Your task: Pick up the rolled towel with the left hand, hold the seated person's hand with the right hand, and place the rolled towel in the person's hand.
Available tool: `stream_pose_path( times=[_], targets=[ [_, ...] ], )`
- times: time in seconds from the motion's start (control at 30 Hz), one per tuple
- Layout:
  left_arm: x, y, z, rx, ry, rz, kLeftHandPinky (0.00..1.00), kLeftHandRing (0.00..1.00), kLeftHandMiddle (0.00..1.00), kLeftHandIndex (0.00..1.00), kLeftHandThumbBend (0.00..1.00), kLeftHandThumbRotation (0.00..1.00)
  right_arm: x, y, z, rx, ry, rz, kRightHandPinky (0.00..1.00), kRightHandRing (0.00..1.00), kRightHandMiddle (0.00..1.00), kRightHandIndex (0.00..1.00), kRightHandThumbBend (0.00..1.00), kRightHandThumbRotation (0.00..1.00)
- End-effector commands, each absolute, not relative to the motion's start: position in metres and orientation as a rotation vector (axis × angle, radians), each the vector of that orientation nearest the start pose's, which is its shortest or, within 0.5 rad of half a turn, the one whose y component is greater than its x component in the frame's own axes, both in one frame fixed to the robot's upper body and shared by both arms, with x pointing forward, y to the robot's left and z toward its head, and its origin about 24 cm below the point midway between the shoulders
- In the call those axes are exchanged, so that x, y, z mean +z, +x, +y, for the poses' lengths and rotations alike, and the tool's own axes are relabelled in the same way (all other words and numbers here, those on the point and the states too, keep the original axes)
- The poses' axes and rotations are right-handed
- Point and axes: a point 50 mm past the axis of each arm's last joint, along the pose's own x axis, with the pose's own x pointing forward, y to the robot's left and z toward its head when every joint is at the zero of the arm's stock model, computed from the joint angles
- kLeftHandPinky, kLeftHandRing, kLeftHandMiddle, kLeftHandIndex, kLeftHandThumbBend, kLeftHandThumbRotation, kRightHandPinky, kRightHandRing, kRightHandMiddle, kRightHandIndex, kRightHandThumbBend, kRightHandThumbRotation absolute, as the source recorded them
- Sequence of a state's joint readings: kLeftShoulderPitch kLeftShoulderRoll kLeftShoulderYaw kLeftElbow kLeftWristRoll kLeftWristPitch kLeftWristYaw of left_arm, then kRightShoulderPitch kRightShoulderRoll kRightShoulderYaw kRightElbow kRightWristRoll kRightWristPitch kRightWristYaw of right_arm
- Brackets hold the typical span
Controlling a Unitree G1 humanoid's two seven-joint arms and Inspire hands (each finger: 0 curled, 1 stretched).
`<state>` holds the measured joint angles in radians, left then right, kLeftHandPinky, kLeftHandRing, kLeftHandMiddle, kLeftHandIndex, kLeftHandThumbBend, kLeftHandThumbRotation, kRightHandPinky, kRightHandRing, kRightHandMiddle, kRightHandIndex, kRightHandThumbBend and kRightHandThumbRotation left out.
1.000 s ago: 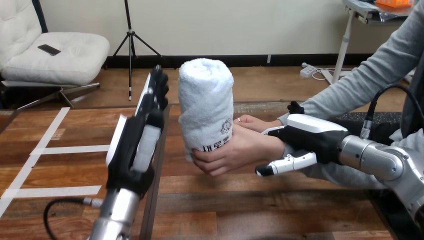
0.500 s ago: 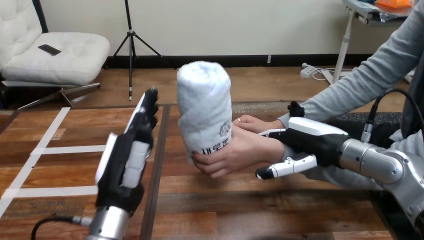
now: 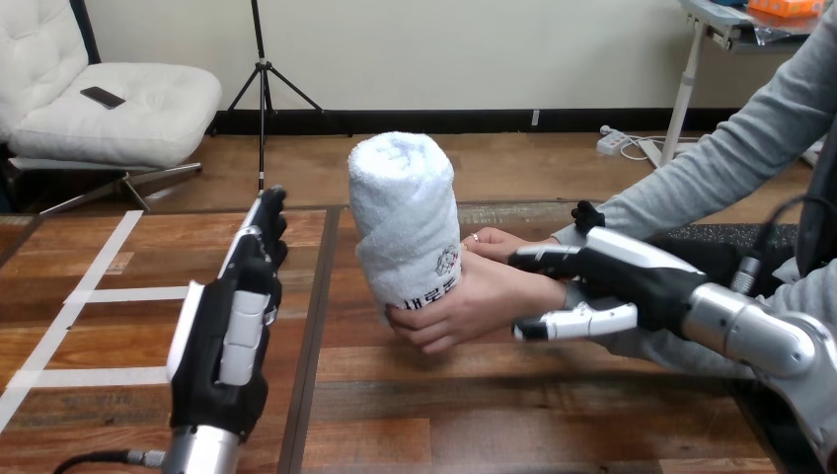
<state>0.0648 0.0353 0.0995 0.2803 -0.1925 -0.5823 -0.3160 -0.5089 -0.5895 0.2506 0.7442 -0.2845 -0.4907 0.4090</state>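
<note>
Holding rolled towel (image 3: 405, 222) over wooden table (image 3: 474, 395), person's hand (image 3: 474, 301), left robot hand (image 3: 222, 346) released, right robot hand (image 3: 632, 281) open

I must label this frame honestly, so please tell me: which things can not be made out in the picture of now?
- Head view: the bottom end of the rolled towel, covered by the person's nearer hand.
- Head view: the person's farther hand, mostly hidden behind the towel and the nearer hand.
</note>
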Motion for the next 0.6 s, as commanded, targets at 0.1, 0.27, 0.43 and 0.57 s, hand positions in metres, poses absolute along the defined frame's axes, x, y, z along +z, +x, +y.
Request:
stream_pose_path(
  times=[0.1, 0.27, 0.43, 0.57],
  targets=[
    [0.046, 0.227, 0.180, -0.171, -0.035, -0.405, 1.00, 1.00, 1.00, 0.94, 0.87, 0.92, 0.089, 0.325, -0.213, 0.531, -0.834, -0.187, 0.74, 0.83, 0.86, 0.88, 1.00, 0.96],
    [0.047, 0.224, 0.180, -0.176, -0.028, -0.411, 1.00, 1.00, 1.00, 0.94, 0.86, 0.93, 0.090, 0.321, -0.212, 0.500, -0.772, -0.218, 0.76, 0.84, 0.87, 0.89, 1.00, 0.99],
    [0.047, 0.221, 0.180, -0.180, -0.034, -0.416, 1.00, 1.00, 1.00, 0.95, 0.84, 0.93, 0.093, 0.316, -0.211, 0.484, -0.720, -0.258, 0.78, 0.86, 0.88, 0.89, 1.00, 0.99],
    [0.047, 0.219, 0.179, -0.177, -0.040, -0.423, 1.00, 1.00, 1.00, 0.94, 0.84, 0.93, 0.095, 0.311, -0.209, 0.470, -0.680, -0.298, 0.78, 0.86, 0.88, 0.90, 1.00, 1.00]
  ],
)
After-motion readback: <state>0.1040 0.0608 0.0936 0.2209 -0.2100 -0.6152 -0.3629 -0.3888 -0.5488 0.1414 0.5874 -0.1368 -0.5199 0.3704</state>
